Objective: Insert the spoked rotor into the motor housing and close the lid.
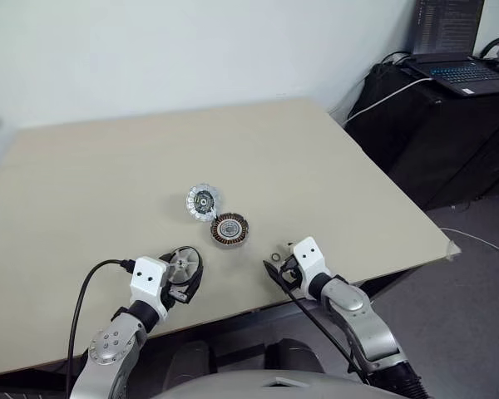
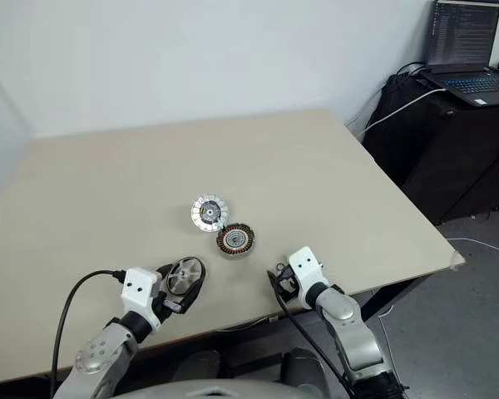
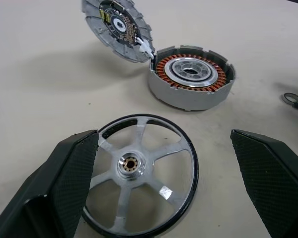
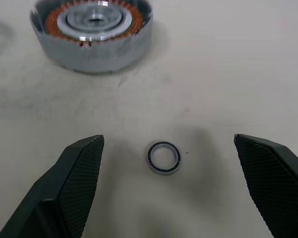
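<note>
**A:** Starting on the left: the left gripper (image 3: pixel 164 183) hangs spread wide, gripping nothing, with the spoked rotor (image 3: pixel 139 173) flat on the table (image 1: pixel 108 166) between its fingers.

**B:** So that arm is the nearer one?

**A:** Only slightly. The rotor lies at the near left; the motor housing (image 1: pixel 229 229) is farther in and to its right, copper windings up, well apart.

**B:** And the lid (image 1: pixel 203 202)?

**A:** Touching the housing's far-left edge, tilted up, scalloped face showing.

**B:** The right side?

**A:** The right gripper (image 4: pixel 166 188) is also released and empty, a tiny metal ring (image 4: pixel 164 157) on the table between its fingers, housing beyond it.
</note>
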`<control>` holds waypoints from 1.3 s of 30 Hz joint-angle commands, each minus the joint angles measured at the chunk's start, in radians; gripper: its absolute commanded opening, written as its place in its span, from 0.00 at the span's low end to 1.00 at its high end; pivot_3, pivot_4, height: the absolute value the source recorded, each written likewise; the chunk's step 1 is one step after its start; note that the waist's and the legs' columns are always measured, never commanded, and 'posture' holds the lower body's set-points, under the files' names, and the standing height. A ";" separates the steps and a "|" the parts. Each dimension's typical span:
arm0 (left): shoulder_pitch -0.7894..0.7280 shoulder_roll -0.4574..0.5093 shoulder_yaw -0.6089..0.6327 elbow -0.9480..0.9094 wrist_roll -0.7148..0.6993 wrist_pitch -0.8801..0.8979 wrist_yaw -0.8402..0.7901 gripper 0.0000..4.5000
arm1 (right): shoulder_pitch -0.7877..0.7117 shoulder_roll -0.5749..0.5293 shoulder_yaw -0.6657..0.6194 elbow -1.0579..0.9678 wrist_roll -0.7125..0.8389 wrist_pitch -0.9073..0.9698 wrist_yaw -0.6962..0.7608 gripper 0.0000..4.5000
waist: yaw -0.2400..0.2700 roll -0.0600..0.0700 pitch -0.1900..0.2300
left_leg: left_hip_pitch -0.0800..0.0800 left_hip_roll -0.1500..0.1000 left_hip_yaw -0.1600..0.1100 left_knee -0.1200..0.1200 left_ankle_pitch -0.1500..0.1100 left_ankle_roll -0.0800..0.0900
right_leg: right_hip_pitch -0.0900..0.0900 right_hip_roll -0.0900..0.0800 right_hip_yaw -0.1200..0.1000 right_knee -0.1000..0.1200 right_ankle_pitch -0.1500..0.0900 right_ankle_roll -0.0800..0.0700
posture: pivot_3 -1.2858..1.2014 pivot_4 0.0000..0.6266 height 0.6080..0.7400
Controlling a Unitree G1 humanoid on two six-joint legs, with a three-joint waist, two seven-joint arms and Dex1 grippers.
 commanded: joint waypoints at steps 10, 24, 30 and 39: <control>-0.001 -0.005 -0.021 -0.098 -0.003 0.039 0.028 1.00 | -0.069 0.044 -0.002 0.149 0.002 -0.036 0.016 0.71 | 0.000 0.000 -0.001 | 0.001 0.001 0.000 0.000 0.000 0.000 | 0.000 0.001 0.000 0.001 0.000 0.000 | 0.52 0.00 1.00; -0.004 -0.003 -0.021 -0.125 -0.007 0.066 0.038 1.00 | -0.005 0.020 -0.003 -0.009 0.023 0.018 0.038 0.22 | 0.004 0.003 -0.005 | 0.001 0.000 0.000 0.001 0.000 0.000 | 0.001 0.000 0.000 0.000 0.000 0.000 | 0.52 0.00 1.00; -0.012 -0.005 -0.027 -0.114 -0.006 0.067 0.041 1.00 | -0.100 0.019 0.037 -0.096 -0.063 0.083 -0.020 0.22 | -0.004 0.003 -0.004 | 0.002 0.001 0.000 0.001 0.000 0.000 | 0.001 0.001 0.000 0.001 0.000 0.000 | 0.52 0.00 1.00; -0.022 -0.008 -0.022 -0.079 -0.009 0.034 0.036 1.00 | -0.306 0.086 0.128 0.061 -0.133 0.080 -0.020 0.22 | 0.000 0.003 -0.004 | 0.003 0.000 0.000 0.000 -0.001 -0.001 | 0.000 0.002 0.000 0.002 0.000 -0.001 | 0.52 0.00 1.00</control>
